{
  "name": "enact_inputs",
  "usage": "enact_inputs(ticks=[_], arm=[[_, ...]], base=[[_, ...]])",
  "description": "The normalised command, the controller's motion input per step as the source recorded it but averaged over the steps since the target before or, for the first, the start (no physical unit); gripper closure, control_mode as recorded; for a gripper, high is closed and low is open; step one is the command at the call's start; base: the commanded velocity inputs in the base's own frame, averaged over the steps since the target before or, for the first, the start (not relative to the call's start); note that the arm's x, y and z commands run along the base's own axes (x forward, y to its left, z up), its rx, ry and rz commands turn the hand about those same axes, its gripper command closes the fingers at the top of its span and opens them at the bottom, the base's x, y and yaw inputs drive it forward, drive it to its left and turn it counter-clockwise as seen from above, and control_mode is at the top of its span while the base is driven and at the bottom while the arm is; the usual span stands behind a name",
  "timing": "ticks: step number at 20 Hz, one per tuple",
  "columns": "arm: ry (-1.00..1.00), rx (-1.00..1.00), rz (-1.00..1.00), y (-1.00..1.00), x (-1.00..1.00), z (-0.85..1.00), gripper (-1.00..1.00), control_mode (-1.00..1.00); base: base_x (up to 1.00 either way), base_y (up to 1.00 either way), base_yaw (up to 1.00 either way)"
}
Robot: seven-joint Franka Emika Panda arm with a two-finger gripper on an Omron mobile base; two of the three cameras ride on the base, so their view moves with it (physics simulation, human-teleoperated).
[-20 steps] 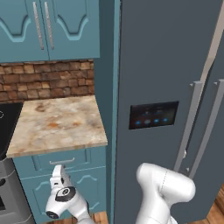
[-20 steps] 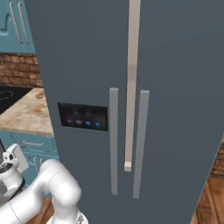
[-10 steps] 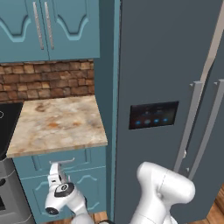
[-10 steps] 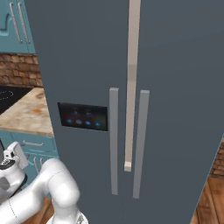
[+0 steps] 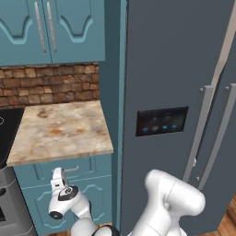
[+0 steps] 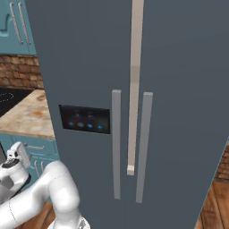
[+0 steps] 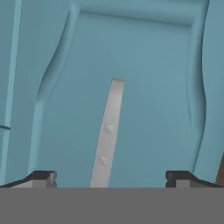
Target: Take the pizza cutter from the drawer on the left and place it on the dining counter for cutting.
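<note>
Drawer [image 7: 131,109] handle [image 7: 107,135] btwn wide-open gripper [image 7: 109,178] jaws; untouched.

I read flat, even rendered light, soft shading, no glare; hand view coarse and slightly blurred.

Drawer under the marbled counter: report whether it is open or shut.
Shut. The drawer front sits flush with the teal cabinet face, its silver bar handle unheld between the open gripper fingertips.
</note>
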Motion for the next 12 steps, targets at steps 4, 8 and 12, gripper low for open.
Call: enact_inputs(ticks=[4, 8, 12], arm=[[-0.05, 0.00, 0.02, 0.00, 0.22, -0.30, -1.00, -1.00], [-0.02, 0.00, 0.03, 0.01, 0.10, -0.26, -1.00, -1.00], [-0.02, 0.00, 0.02, 0.00, 0.12, -0.25, -1.00, -1.00]], base=[[0.00, 0.00, 0.00], [0.00, 0.00, 0.00], [0.00, 0.00, 0.00]])
